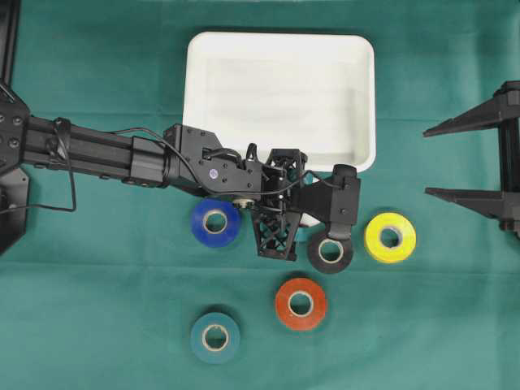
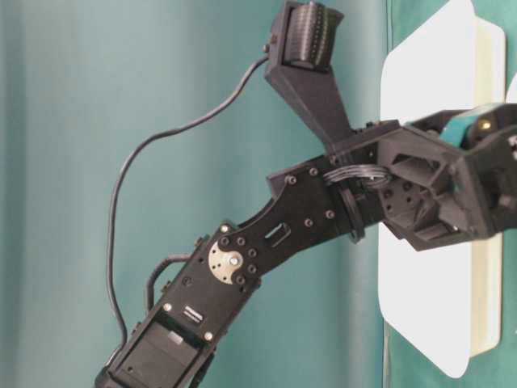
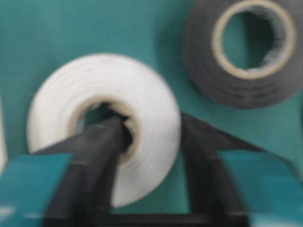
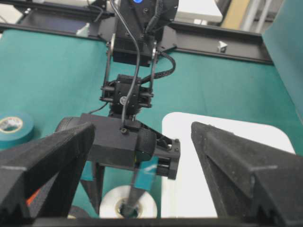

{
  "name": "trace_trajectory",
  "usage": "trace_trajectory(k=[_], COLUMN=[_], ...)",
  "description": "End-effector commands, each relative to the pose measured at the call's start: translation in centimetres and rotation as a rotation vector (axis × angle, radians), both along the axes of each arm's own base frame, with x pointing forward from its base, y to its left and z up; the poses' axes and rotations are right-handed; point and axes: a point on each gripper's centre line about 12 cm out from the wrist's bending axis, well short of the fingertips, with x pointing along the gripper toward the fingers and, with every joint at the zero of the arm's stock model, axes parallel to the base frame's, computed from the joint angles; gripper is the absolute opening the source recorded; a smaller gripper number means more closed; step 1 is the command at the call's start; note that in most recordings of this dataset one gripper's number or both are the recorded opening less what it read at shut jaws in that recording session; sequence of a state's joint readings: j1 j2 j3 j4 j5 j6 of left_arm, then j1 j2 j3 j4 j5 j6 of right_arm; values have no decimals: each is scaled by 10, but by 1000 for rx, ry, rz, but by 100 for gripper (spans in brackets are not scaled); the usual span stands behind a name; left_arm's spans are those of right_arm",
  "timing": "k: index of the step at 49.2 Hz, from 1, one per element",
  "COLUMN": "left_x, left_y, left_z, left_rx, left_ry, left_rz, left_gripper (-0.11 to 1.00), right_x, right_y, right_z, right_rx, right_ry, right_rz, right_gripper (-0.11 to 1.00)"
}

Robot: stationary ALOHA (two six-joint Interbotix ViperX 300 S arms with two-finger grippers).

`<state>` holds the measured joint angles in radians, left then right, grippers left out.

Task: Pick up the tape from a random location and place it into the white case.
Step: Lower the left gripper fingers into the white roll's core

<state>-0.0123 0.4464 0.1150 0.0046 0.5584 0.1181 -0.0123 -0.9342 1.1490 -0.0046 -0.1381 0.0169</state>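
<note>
A white tape (image 3: 151, 85) lies on the green cloth just below the white case (image 1: 280, 39), almost hidden under my left wrist in the overhead view. My left gripper (image 3: 151, 122) points down onto it. One finger sits inside the roll's core and the other is just outside its outer rim, so the jaws are open around the roll's wall. The right wrist view shows the same white tape (image 4: 147, 208) with a finger in its hole, beside the white case (image 4: 227, 142). My right gripper (image 1: 439, 161) hovers open and empty at the right edge.
Other rolls lie round the left gripper: blue tape (image 1: 215, 222), black tape (image 1: 330, 252) close to the fingers, yellow tape (image 1: 390, 237), orange-red tape (image 1: 301, 303) and teal tape (image 1: 214, 337). The white case holds nothing.
</note>
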Motion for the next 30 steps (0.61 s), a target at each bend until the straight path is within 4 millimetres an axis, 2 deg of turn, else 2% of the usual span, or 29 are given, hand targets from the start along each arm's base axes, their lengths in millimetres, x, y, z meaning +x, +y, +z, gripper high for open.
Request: trace_trajectory(k=[1,3,19,30], left_x=[3,3,6,8], left_y=[-2,-2,-4,-8], left_z=[11,11,14,24], left_rx=[6,6,6,5], left_ry=[-20,-18,-23,-42], left_rz=[-13,-13,-19,-25], left_gripper=[28,24,24,24], right_x=[3,3,3,3], right_y=[0,0,0,0], right_z=[9,9,9,8], right_rx=[-3,-3,-3,-3], right_ry=[-21,-21,-18,-17], right_rz=[-1,-1,-1,-1], right_gripper=[91,91,91,91])
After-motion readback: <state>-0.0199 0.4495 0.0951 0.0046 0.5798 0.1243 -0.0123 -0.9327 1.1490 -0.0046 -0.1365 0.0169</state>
